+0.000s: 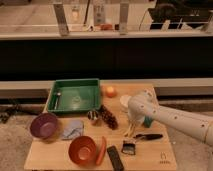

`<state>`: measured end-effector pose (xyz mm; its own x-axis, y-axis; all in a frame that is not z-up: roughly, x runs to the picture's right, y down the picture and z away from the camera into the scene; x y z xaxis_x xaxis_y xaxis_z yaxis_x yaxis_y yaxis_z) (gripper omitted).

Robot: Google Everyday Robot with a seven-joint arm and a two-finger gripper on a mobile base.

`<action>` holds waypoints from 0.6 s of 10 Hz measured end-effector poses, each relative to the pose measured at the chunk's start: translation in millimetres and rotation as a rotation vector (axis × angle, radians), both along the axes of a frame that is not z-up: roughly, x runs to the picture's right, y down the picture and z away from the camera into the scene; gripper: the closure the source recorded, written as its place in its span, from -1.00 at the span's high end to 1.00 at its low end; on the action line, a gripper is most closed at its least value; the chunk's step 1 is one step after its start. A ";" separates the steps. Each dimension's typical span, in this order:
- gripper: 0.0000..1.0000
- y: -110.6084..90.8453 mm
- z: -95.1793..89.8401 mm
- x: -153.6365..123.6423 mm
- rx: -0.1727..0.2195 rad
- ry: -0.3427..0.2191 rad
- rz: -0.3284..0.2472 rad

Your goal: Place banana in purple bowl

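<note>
Gripping the banana [131, 130] right of bench [165, 150] centre, your end effector [132, 123] is closed; judge it light, soft, bruisable; hold mid-length, gently.

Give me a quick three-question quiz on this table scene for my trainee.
1. True or false: the purple bowl stands inside the green tray.
2. Which lies nearest the end effector, which points down over the right side of the table in view? A) purple bowl B) black-handled brush C) green tray
3. Fill in: the end effector's jaws are ____.
Key: 1 false, it stands on the table beside the tray; 2 B; 3 shut.
</note>
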<state>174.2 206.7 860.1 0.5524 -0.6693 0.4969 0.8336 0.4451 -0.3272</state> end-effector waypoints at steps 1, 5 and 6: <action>-1.00 -3.1 -5.3 -6.0 0.011 -0.006 0.015; -1.00 -36.9 -56.2 -35.4 0.072 -0.040 0.083; -1.00 -44.9 -66.9 -40.7 0.080 -0.047 0.102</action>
